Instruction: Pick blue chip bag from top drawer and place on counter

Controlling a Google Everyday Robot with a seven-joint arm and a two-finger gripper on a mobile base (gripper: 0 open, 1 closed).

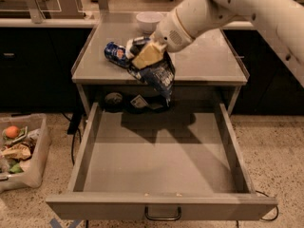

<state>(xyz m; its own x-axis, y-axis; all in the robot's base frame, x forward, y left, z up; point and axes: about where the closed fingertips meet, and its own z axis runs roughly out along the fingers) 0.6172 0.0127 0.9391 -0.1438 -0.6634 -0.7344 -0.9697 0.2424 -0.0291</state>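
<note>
My gripper (pixel 145 51) is shut on the blue chip bag (pixel 159 75), a crumpled dark-blue foil bag with white print. The bag hangs from the gripper above the front edge of the counter (pixel 209 61), clear of the drawer. The top drawer (pixel 161 151) is pulled fully open below, with a bare grey bottom and a dark wire handle (pixel 163 215) on its front. My white arm comes in from the upper right.
A blue soda can (pixel 115 53) lies on the counter just left of the bag. A white bowl (pixel 148 20) stands at the counter's back. Small dark objects (pixel 137 101) sit at the drawer's back. A bin of trash (pixel 19 151) stands on the floor at left.
</note>
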